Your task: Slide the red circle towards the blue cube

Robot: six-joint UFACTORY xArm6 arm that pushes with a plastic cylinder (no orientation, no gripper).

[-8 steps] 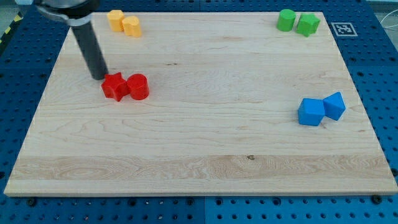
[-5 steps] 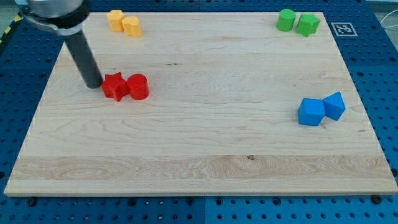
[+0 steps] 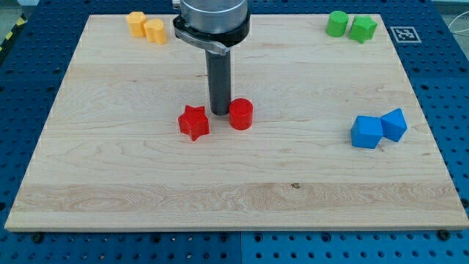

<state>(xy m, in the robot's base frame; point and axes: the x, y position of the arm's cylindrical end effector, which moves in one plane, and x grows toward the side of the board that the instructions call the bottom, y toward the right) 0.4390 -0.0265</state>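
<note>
The red circle (image 3: 240,114) lies near the board's middle, a little toward the view's top. My tip (image 3: 219,111) stands right at its left side, between it and the red star (image 3: 193,122), which lies further left. The blue cube (image 3: 366,132) sits at the view's right, touching a second blue block (image 3: 394,124) on its right. A wide stretch of bare wood separates the red circle from the blue cube.
Two yellow blocks (image 3: 146,26) sit at the view's top left and two green blocks (image 3: 350,26) at the top right. The wooden board (image 3: 234,198) rests on a blue perforated table. A marker tag (image 3: 405,34) lies off the board's top right corner.
My tip has moved from the left of the red pair to the right, now between them. The red star and red circle have shifted right and separated.
</note>
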